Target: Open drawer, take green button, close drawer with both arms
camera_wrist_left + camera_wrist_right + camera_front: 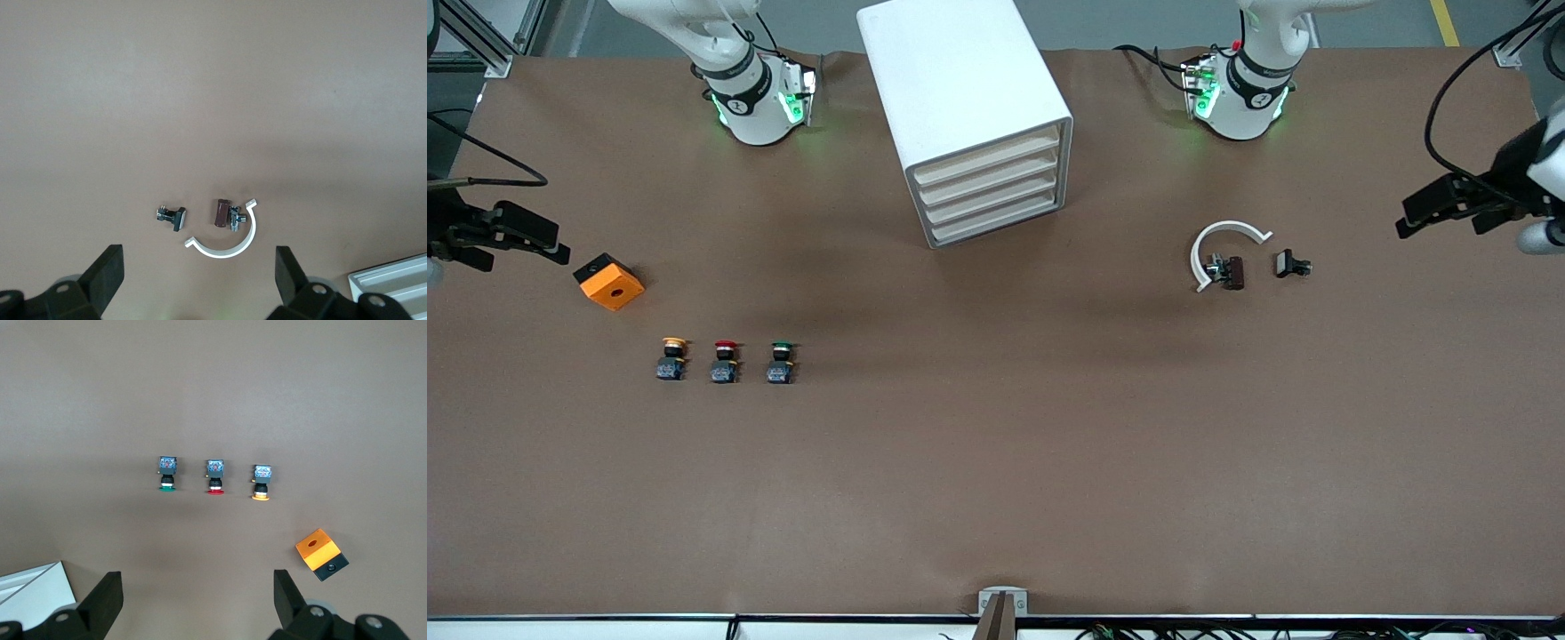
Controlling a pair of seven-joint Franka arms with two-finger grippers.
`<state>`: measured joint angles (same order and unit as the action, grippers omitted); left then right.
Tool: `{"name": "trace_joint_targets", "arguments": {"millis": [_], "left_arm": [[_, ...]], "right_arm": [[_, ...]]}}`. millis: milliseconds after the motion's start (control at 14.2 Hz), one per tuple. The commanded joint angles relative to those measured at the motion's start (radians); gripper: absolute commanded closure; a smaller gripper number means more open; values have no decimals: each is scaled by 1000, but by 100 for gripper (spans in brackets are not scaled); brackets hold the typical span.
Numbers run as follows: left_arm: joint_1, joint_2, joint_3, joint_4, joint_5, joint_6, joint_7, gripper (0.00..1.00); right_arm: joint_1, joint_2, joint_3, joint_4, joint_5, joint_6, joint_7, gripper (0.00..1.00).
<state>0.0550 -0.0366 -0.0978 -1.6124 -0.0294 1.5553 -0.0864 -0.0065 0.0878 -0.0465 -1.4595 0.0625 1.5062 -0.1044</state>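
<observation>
The white cabinet (960, 80) stands at the middle of the table between the two arm bases. Its four beige drawers are all shut, the lowest drawer (996, 222) among them. The green-capped button (782, 363) stands on the table toward the right arm's end, nearer the front camera than the cabinet; it also shows in the right wrist view (167, 475). My right gripper (560, 244) hangs open and empty over its end of the table, beside the orange box (197, 593). My left gripper (1405, 220) hangs open and empty over its own end (199, 273).
A red-capped button (725, 362) and a yellow-capped button (672, 358) stand in a row with the green one. An orange box (609, 282) lies near them. Toward the left arm's end lie a white C-shaped clip (1197, 258), a brown part (1232, 271) and a black part (1289, 264).
</observation>
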Motion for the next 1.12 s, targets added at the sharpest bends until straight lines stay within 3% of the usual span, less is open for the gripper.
{"name": "trace_joint_targets", "arguments": {"millis": [0, 281, 1054], "left_arm": [[28, -51, -43, -61, 28, 40, -4, 0], [26, -101, -45, -123, 28, 60, -4, 0], [19, -85, -54, -101, 28, 51, -4, 0]], "right_arm": [[-1, -7, 7, 7, 8, -8, 6, 0], [2, -5, 7, 7, 7, -8, 6, 0], [28, -5, 8, 8, -21, -9, 8, 0]]}}
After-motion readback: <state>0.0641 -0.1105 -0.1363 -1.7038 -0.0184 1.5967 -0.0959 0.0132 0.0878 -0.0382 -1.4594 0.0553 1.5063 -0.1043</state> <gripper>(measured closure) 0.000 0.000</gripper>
